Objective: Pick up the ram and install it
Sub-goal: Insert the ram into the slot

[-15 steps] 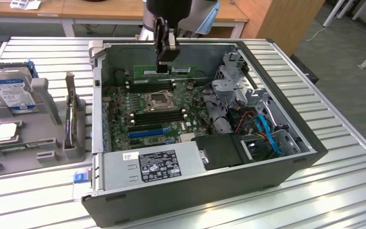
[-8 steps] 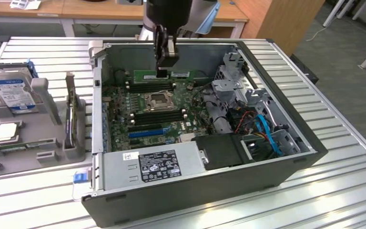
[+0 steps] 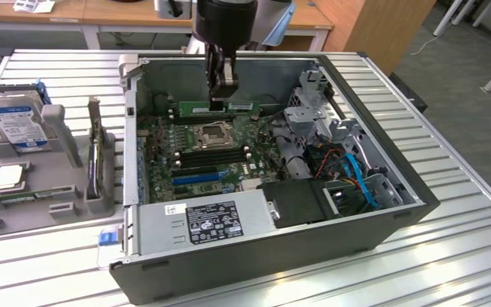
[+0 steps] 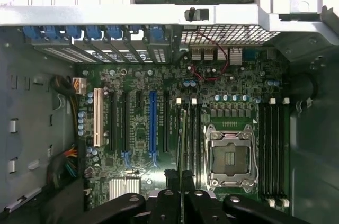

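The computer case (image 3: 331, 256) lies open on the ribbed metal worktop (image 3: 459, 268), with the motherboard (image 3: 164, 150) exposed. The arm reaches down into the case from above, and the gripper (image 3: 222, 97) is clamped on the ram (image 3: 196, 109), gripping the stick near the middle of its upper edge. The ram hangs on its long edge, level, with green board showing on one side of the gripper and a white label on the other. In the exterior view it sits above the motherboard, just beyond the empty processor socket (image 3: 214, 134). Whether its lower edge touches a slot cannot be told.

In the wrist view the dark fingers (image 4: 170, 177) stand close together, and the ram runs edge-on between them as a thin line. It lies along the black memory slots (image 4: 192, 134) beside the socket, between the socket and the blue expansion slot (image 4: 152, 126).

The power supply (image 3: 202, 220) fills the near corner of the case. On the exterior view's left a grey holder (image 3: 58, 192) carries a hard drive (image 3: 15, 121), an upright expansion card (image 3: 100, 157) and a square silvery chip (image 3: 7, 176).
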Controlling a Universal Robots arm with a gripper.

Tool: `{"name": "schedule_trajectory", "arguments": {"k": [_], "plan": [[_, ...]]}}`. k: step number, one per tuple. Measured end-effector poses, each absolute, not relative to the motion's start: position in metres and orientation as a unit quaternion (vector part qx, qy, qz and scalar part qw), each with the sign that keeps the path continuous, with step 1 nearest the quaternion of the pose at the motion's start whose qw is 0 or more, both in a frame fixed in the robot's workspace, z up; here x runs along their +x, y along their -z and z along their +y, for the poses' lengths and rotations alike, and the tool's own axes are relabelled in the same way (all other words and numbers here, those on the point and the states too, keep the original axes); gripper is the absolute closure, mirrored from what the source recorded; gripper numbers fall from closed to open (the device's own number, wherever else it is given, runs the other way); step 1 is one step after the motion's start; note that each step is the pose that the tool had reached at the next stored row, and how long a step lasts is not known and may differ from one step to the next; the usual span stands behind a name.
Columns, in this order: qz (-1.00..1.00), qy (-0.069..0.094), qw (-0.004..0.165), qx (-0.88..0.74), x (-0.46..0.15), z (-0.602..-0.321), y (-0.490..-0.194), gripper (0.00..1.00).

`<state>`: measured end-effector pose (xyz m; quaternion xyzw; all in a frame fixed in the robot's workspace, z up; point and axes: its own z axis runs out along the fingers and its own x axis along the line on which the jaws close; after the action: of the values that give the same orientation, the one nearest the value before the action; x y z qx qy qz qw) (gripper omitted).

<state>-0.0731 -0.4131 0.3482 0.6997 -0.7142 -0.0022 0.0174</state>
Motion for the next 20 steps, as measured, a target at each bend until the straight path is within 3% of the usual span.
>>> {"name": "schedule_trajectory", "arguments": {"k": [20], "plan": [[-0.684,0.001,0.017,0.729,-0.073,-0.407,-0.312,0.87]]}}
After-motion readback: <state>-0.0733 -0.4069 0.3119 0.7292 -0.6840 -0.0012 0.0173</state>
